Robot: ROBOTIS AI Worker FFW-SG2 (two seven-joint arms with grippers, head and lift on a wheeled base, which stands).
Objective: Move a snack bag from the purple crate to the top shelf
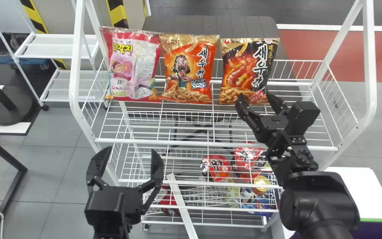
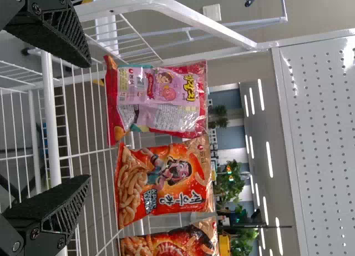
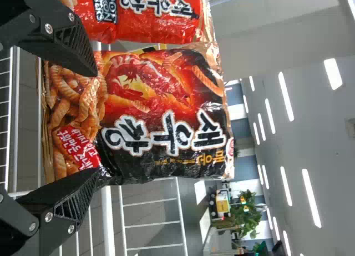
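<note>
"Your left gripper [image 1: 131, 152] is nearest, below the rack's left front corner, fingers wide apart and nothing between them. What could you hit there?"

"If you swing it inward or raise it, you could knock the left post [image 1: 75, 73] or the front rail [image 1: 184, 143] and jolt every bag above."

"And next along?"

"You have the pink bag [image 2: 158, 98] and the orange bag [image 2: 166, 181] upright side by side. Jolt the rack and you could tip them."

"Then the dark bag [image 3: 161, 114]: you seem to have it where the task wants it?"

"Likely, yes. It stands upright on the top shelf [image 1: 293, 83], right of the orange one. Your right gripper [image 3: 95, 123] is at its lower part, fingers well spread, with no grip showing. You can't tell from here whether a finger brushes the wrapper."

"So your danger is the retreat?"

"It looks so. Pull back at a slant and one fingertip could hook the bottom edge, dragging the bag forward. Close too soon and you may pinch it again. Drop the forearm early and you could strike that rail."

"Last, at your far right, the purple crate [image 1: 381, 230]?"

"Low down, near your right arm; swing back carelessly and you might clip it."
</note>
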